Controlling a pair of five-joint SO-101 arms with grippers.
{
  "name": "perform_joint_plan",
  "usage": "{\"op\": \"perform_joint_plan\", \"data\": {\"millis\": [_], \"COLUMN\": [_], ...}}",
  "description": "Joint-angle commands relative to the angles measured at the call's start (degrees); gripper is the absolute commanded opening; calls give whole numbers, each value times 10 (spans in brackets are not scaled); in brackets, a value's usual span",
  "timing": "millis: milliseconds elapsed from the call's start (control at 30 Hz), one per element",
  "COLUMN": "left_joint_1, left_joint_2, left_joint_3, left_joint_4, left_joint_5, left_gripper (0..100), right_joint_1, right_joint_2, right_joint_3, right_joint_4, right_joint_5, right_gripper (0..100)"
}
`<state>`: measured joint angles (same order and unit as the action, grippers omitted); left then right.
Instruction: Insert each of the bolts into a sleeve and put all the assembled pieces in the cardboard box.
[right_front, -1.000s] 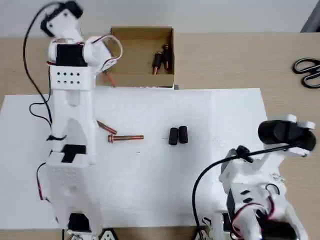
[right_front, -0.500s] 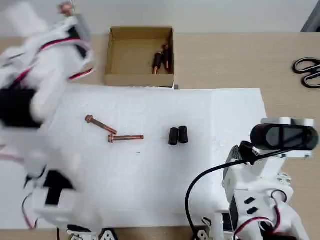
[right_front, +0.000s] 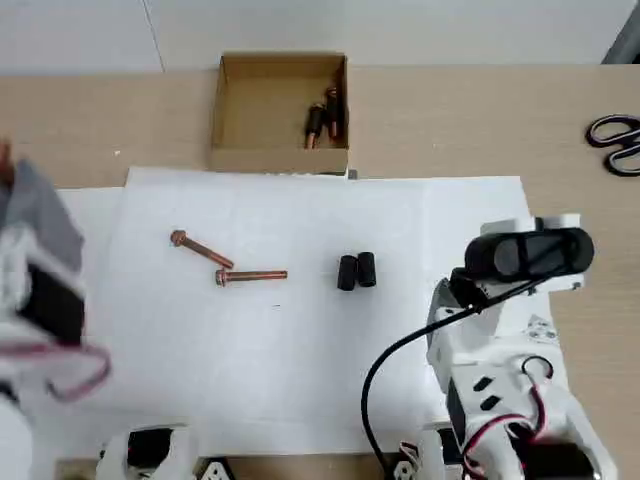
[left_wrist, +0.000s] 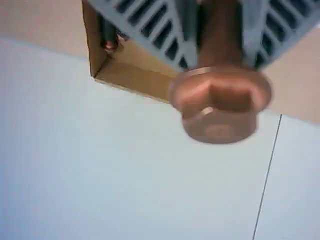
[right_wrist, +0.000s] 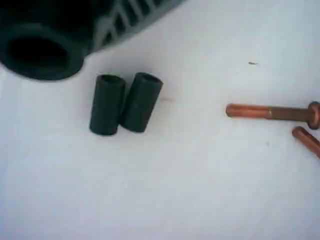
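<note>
Bolt (left_wrist: 220, 102) pinched by the left gripper (left_wrist: 220, 30) is swinging from twelve toward nine o'clock, readying for the right gripper's (right_wrist: 75, 30) clamped sleeve (right_wrist: 40, 50).

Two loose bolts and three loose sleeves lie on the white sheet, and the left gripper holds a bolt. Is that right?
Not quite: the high view shows two loose sleeves on the white sheet, not three. The rest stands.
</note>
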<state>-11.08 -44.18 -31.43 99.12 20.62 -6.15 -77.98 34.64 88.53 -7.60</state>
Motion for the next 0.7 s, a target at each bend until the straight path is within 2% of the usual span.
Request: {"op": "perform_joint_plan", "data": {"millis": [0,167,333,467,667], "left_joint_1": [-1,2,3,63,149], "left_joint_2": [-80,-201,-328,-415,-464], "left_joint_3": [119,320,528,648,723], "left_joint_4": [-38,-123,-267,-332,-369], "left_joint_5": [25,49,62,79,131], "left_gripper": [6,6,6,6,6], "right_joint_1": [-7,-7,-48,-123,-201], "right_joint_2": [1,-26,-100,-184,-262], "right_joint_3": [29,84,187,262,335], "right_joint_4": [-17,-50,-95,-139,-159], "right_joint_5": [4,6,21,20,22], "right_gripper": [3,3,3,2,2]}}
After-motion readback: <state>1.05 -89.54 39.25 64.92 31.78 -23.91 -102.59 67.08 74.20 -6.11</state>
